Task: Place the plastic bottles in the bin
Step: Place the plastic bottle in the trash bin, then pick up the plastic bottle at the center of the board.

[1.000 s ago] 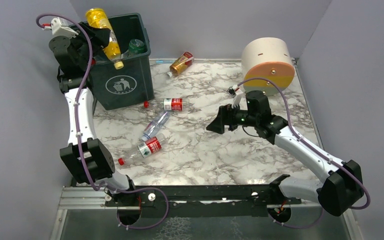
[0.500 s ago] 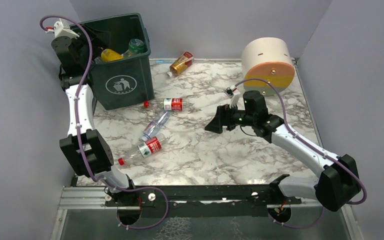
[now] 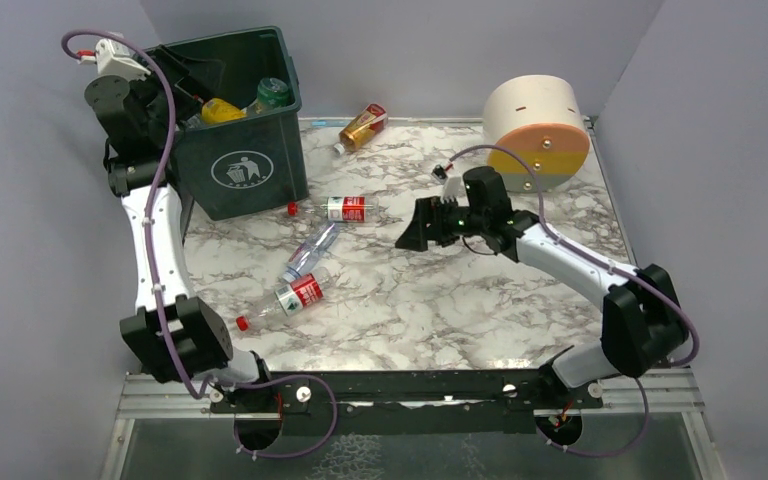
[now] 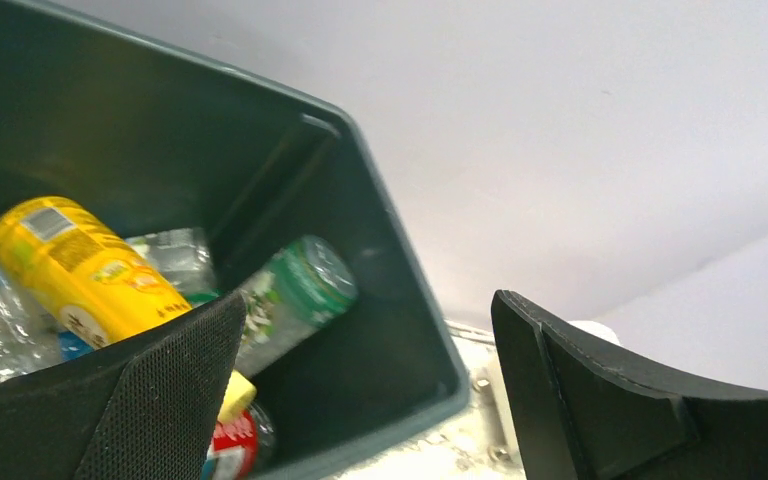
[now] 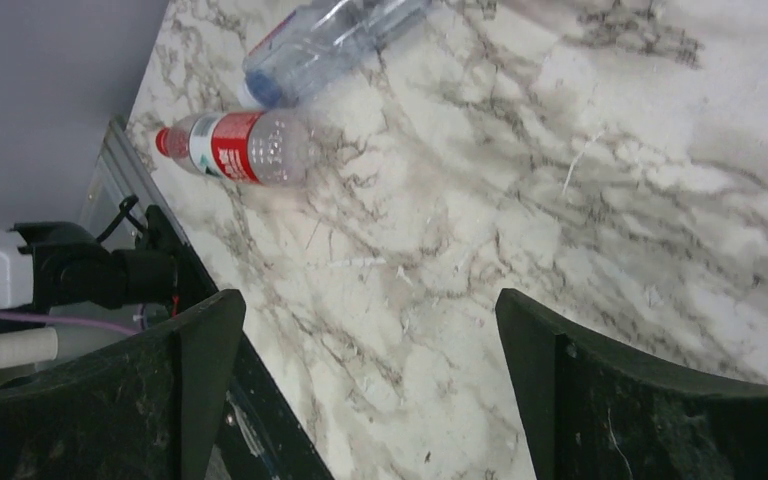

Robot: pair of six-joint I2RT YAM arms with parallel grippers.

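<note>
Dark green bin [image 3: 272,150] with white symbol [image 3: 242,170] at eleven o'clock; yellow bottle [image 3: 222,110] inside; white table [image 3: 440,300], grey marble veins.

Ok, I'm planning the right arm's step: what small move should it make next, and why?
Probably ease the right end effector to its left and down toward the red-labelled bottle, the nearest one lying loose. Its jaws stand open and empty, and that bottle lies outside the bin.
</note>
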